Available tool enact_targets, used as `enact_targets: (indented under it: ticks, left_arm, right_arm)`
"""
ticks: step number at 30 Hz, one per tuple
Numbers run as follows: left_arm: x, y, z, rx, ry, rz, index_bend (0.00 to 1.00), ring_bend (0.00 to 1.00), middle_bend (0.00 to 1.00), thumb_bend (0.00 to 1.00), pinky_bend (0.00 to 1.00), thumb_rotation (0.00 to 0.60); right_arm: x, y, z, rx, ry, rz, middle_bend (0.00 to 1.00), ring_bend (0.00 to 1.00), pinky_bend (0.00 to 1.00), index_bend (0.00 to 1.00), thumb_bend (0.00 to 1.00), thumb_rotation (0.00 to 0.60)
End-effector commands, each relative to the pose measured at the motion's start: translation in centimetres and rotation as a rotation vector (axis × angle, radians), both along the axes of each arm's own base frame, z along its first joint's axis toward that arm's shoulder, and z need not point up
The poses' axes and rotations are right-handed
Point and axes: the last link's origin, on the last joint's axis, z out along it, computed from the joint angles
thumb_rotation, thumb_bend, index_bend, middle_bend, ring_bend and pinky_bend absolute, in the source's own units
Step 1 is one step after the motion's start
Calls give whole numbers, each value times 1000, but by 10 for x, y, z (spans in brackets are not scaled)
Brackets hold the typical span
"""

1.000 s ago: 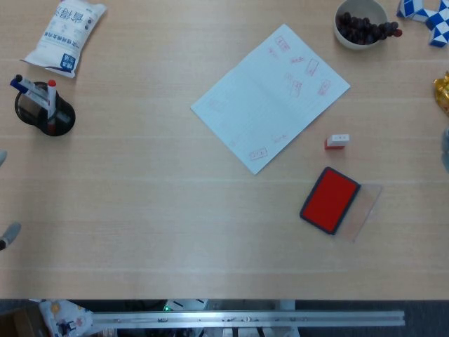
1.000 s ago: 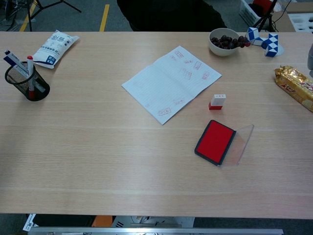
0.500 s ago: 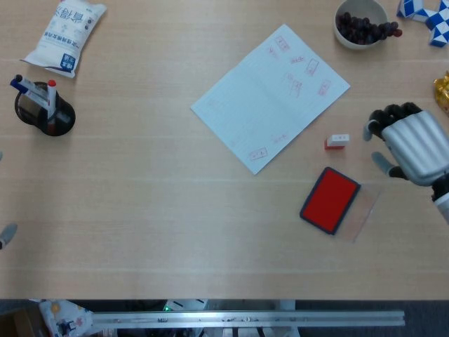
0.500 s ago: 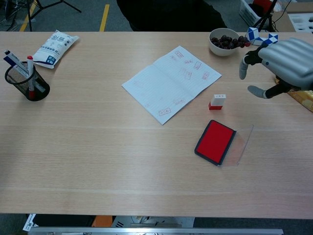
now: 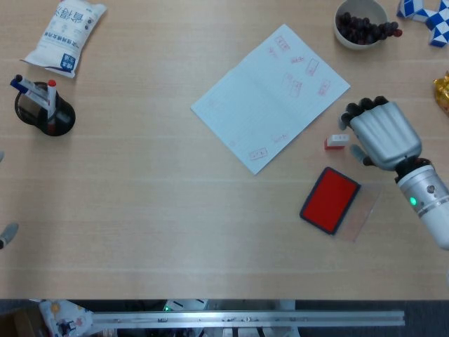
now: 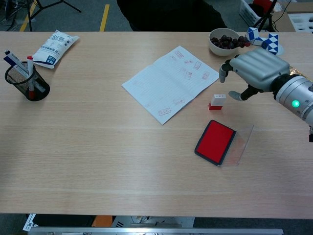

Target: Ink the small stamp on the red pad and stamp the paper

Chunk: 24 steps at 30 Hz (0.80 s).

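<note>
A small white stamp with a red base (image 5: 336, 141) (image 6: 216, 102) stands on the table just right of the paper (image 5: 269, 95) (image 6: 170, 82), which carries several red stamp marks. The red ink pad (image 5: 330, 199) (image 6: 215, 141) lies open below the stamp, its clear lid (image 6: 239, 144) folded out to the right. My right hand (image 5: 379, 133) (image 6: 253, 71) hovers just right of and above the stamp, fingers apart and holding nothing. At the far left edge of the head view only a sliver of my left hand (image 5: 8, 232) shows.
A bowl of dark grapes (image 5: 361, 22) (image 6: 226, 40) sits at the back right beside a blue-and-white twist toy (image 6: 264, 40). A gold snack pack (image 5: 442, 91) lies at the right edge. A black pen cup (image 5: 43, 109) (image 6: 26, 79) and a white packet (image 5: 65, 34) are at the left.
My right hand came in from the right edge and moved left toward the stamp, now close beside it. Stamp, pad and paper have not moved.
</note>
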Motion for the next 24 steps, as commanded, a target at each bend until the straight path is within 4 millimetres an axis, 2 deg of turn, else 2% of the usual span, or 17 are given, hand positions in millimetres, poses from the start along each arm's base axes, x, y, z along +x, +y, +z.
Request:
enact_targets:
  ticks: [1, 8, 24]
  left_arm:
    - [-1, 0, 0, 0, 1, 2, 0, 135, 118, 117, 90, 600]
    - [-2, 0, 1, -1, -1, 8, 0, 135, 118, 117, 90, 600]
    - [-6, 0, 2, -1, -2, 15, 0, 135, 118, 117, 90, 600]
  right_arm:
    - [-1, -7, -13, 9, 36, -13, 366, 298, 349, 422, 280, 600]
    - [-2, -14, -32, 20, 81, -32, 365, 298, 349, 422, 281, 600]
    - [-12, -23, -53, 26, 139, -82, 366, 298, 349, 422, 282, 600]
